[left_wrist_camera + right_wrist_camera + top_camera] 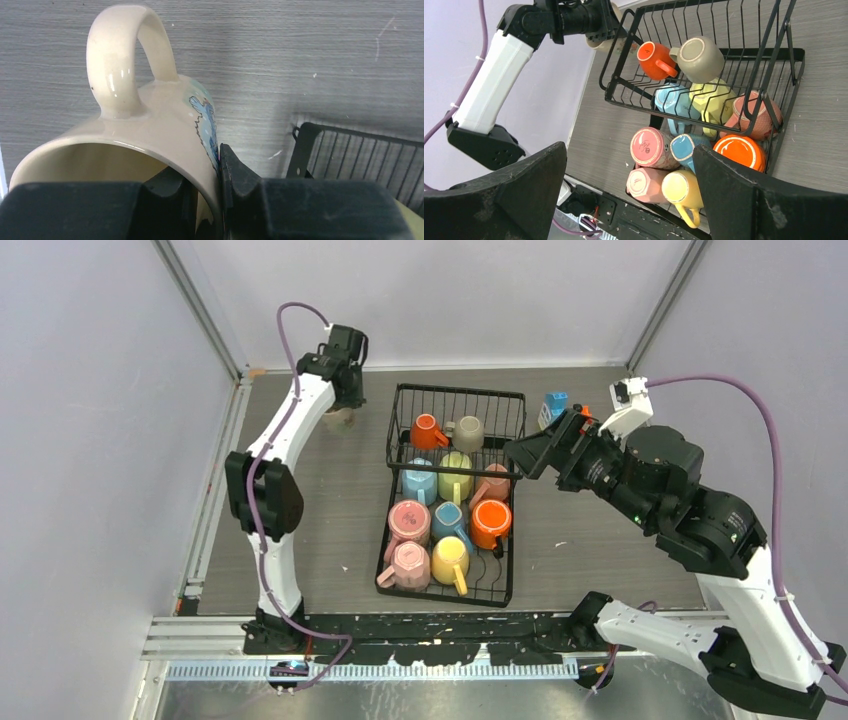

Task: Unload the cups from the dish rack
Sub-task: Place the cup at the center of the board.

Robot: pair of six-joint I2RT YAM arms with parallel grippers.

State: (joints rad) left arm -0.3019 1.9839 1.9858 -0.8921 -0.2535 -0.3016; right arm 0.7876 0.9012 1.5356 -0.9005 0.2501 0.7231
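Observation:
The black wire dish rack (510,585) stands mid-table and holds several cups, among them an orange one (427,430), a grey-beige one (467,432), a pink one (409,522) and a yellow one (450,560). My left gripper (343,408) is at the back, left of the rack. It is shut on the wall of a cream mug (150,125), one finger inside the rim and one outside. My right gripper (522,455) hangs open and empty above the rack's right side. In the right wrist view the right gripper (629,195) frames the pink cups (651,147) and the yellow cup (681,187).
A colourful toy-block figure (553,405) stands behind my right gripper, right of the rack. The rack's corner (305,150) lies just right of the held mug. Grey walls and metal rails enclose the table (330,530).

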